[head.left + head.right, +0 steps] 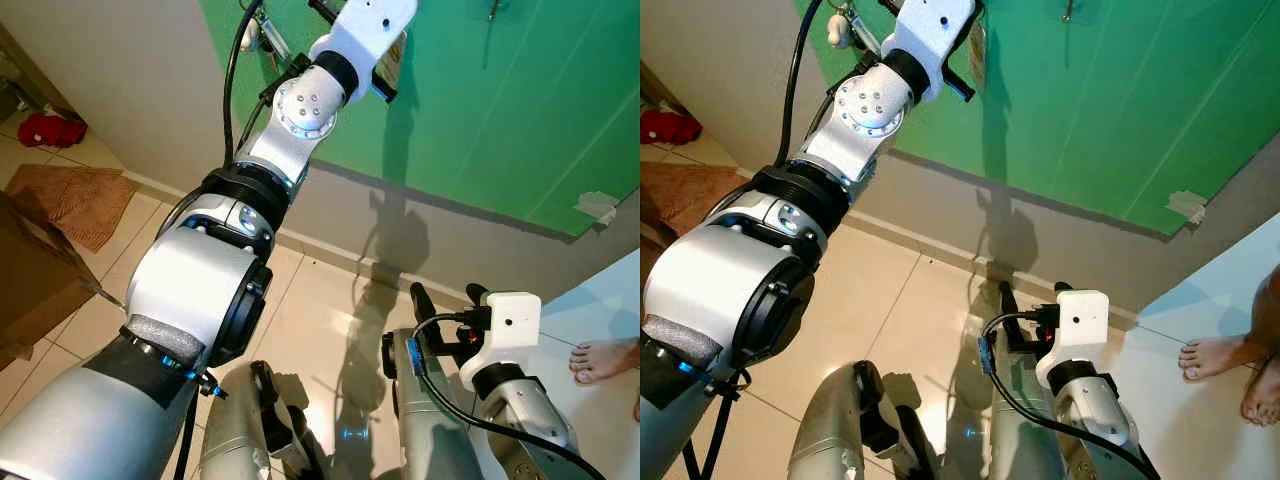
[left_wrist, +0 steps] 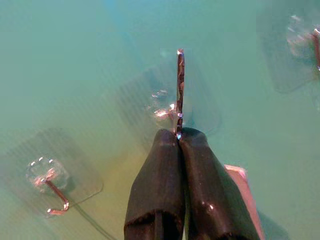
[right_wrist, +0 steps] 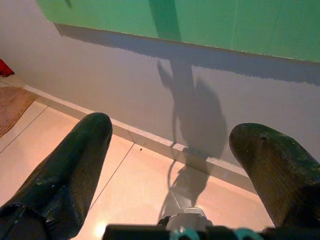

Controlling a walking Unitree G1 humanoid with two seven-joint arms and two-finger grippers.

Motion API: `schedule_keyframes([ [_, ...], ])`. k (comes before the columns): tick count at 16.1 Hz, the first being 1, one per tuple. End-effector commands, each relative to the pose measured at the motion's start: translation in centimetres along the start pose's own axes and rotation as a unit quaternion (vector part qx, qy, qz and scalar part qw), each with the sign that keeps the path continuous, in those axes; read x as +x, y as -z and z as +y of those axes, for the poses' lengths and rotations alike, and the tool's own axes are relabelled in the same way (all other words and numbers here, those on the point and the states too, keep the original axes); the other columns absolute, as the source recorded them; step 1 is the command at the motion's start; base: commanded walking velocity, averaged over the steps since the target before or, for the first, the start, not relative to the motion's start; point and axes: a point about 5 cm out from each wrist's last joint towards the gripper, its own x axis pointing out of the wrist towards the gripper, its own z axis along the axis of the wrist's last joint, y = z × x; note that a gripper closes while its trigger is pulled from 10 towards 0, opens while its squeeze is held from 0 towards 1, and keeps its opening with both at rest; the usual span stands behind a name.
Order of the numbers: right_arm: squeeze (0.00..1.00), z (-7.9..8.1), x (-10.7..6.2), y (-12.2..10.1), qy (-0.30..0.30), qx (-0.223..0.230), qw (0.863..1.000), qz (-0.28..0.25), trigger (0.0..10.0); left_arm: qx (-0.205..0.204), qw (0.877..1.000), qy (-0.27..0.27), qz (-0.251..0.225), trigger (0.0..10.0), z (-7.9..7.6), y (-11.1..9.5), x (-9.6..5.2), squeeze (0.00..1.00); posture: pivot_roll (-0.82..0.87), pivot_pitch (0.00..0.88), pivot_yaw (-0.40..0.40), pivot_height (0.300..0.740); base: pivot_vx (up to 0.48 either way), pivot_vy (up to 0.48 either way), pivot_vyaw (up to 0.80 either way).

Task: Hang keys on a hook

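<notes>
My left arm [image 1: 300, 110] reaches up to the green wall [image 1: 500, 110]. In the left wrist view my left gripper [image 2: 178, 134] is shut on a thin metal key ring [image 2: 180, 85], seen edge-on. The ring stands right in front of a clear adhesive hook [image 2: 161, 107]; I cannot tell whether they touch. A pale pink key tag [image 2: 242, 175] hangs beside the fingers, and it also shows as a beige tag [image 1: 396, 55] under the wrist. My right gripper [image 1: 445, 295] hangs low over the floor, open and holding nothing, its fingers [image 3: 75, 165] wide apart.
Two more clear hooks are stuck on the wall, one with a bent wire [image 2: 50, 187] and one further along [image 2: 305, 40]. A person's bare feet [image 1: 605, 358] stand at the right. A cardboard box [image 1: 30, 270], a brown mat [image 1: 70, 200] and red cloth [image 1: 50, 130] lie at the left.
</notes>
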Motion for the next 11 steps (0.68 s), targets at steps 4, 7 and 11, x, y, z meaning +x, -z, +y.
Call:
schedule_keyframes([
  [4, 0.00, 0.1, -0.3, 0.4, 0.000, 0.004, 1.000, 0.010, 10.0, -0.007, 0.999, 0.014, -0.032, 0.0, -0.3, -1.0, 0.2, 0.00, -0.44, 0.232, 0.119, 0.592, 0.000, 0.000, 0.00],
  [7, 0.00, 0.1, -0.2, 0.4, -0.001, 0.004, 1.000, 0.011, 10.0, 0.001, 0.999, 0.026, -0.035, 0.0, -0.9, -1.0, 0.2, 0.00, -0.44, 0.232, 0.119, 0.592, 0.000, 0.000, 0.00],
  [11, 0.00, 0.1, -0.2, 0.4, -0.001, 0.004, 1.000, 0.011, 10.0, 0.001, 0.999, 0.026, -0.035, 0.0, -0.9, -1.0, 0.2, 0.00, -0.44, 0.232, 0.119, 0.592, 0.000, 0.000, 0.00],
])
